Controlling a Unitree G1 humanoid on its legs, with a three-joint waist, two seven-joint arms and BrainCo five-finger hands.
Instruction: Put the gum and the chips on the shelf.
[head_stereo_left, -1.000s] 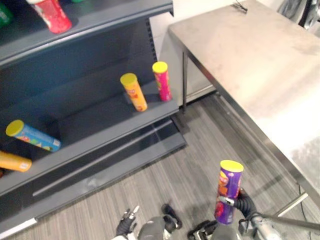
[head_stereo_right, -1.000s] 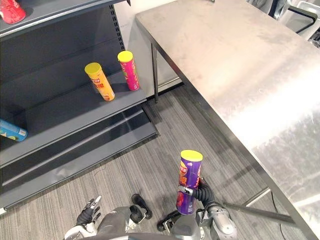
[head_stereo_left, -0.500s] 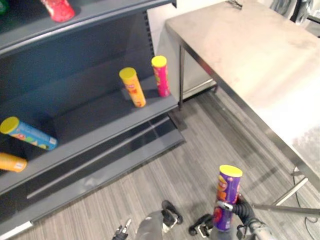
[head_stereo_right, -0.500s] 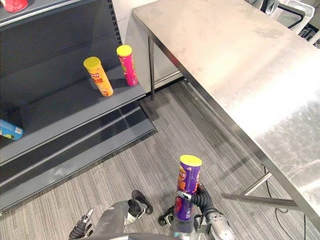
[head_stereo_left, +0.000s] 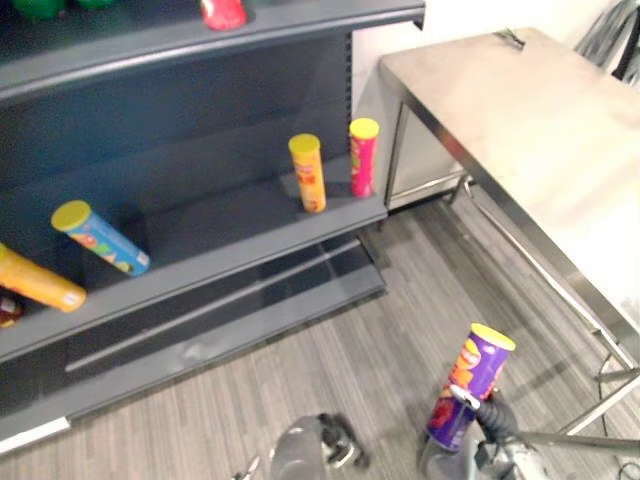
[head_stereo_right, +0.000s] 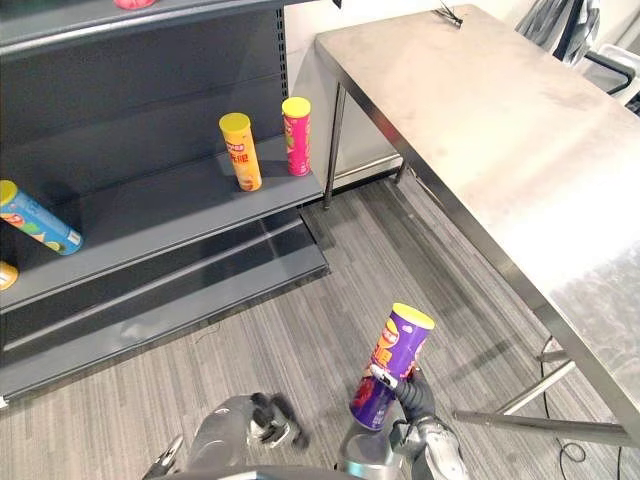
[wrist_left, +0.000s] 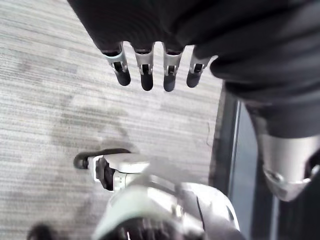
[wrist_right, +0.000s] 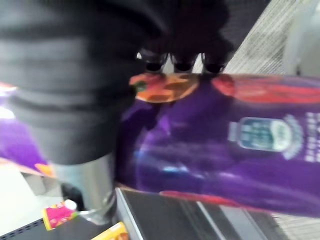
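1. Right eye view: the whole scene has shifted, so the camera has moved rather than the goods. The dark grey metal shelf unit (head_stereo_right: 170, 215) now sits more squarely ahead.
2. The purple chips can with a yellow lid (head_stereo_right: 393, 365) stood upright half a second ago. It now leans, lid toward the stainless steel table (head_stereo_right: 480, 130).
3. The right hand (head_stereo_right: 412, 395) is curled round the lower half of the can (the right wrist view confirms fingers wrapped over its side). It holds the can low over the grey striped floor (head_stereo_right: 280, 300), well apart from the shelf.
4. The left hand (wrist_left: 146, 75) hangs with straight, relaxed fingers and holds nothing.
5. Judgement: the carry toward the shelf is under way; placing is not yet begun.
6. Open room: the middle shelf board is bare between the leaning blue can (head_stereo_right: 38, 220) and the upright yellow can (head_stereo_right: 241, 150), which has an upright pink can (head_stereo_right: 296, 135) just beside it.
7. Edges to mind: the board's front lip, the board above it, and the table's edge and slanted floor brace (head_stereo_right: 520, 425) on the right.
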